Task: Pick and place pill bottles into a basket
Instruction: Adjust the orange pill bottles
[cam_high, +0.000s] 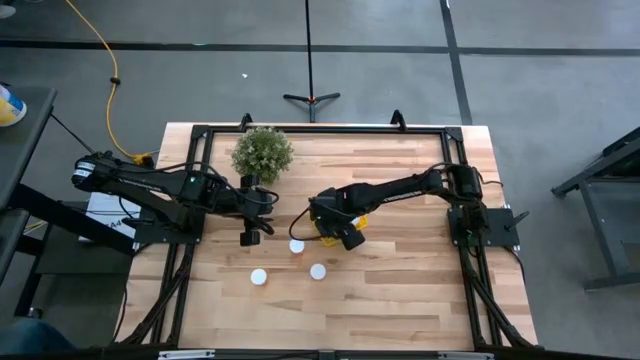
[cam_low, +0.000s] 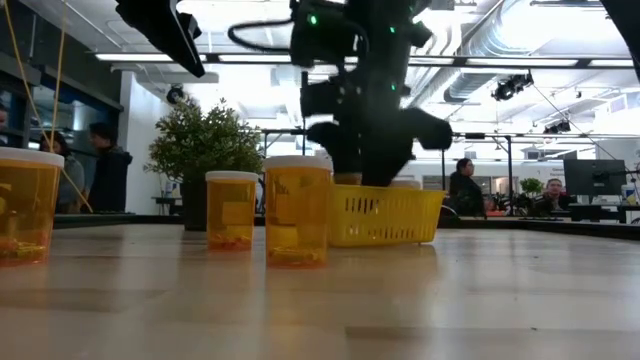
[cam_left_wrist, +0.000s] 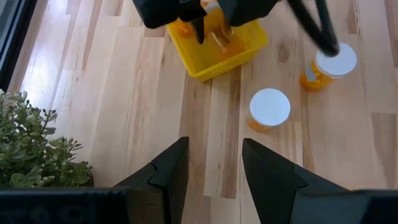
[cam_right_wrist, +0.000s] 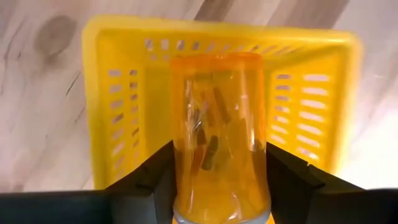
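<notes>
My right gripper (cam_high: 338, 228) is shut on an orange pill bottle (cam_right_wrist: 219, 130) over the yellow basket (cam_high: 358, 224), which also shows in the right wrist view (cam_right_wrist: 118, 93) and the low view (cam_low: 395, 215). Three more pill bottles stand upright on their bases on the table: one (cam_high: 297, 246) next to the basket, two (cam_high: 259, 277) (cam_high: 318, 271) nearer the front edge. My left gripper (cam_high: 250, 237) hangs open and empty left of them; its own view (cam_left_wrist: 214, 163) shows the gap between its fingers. My right gripper pinches the bottle's orange body (cam_right_wrist: 186, 171) between its two fingers (cam_right_wrist: 152, 180), close to the white cap (cam_right_wrist: 217, 219). The fingers come from above and run along the bottle. The cap is toward the wrist and the base points down into the basket's opening. I cannot tell whether the base touches the basket's floor.
A bushy green potted plant (cam_high: 263, 152) stands at the table's far side, left of the middle. A black frame (cam_high: 300, 130) runs round the table's edges. Bare wood lies at the near right. People sit in the room behind the table (cam_low: 462, 185).
</notes>
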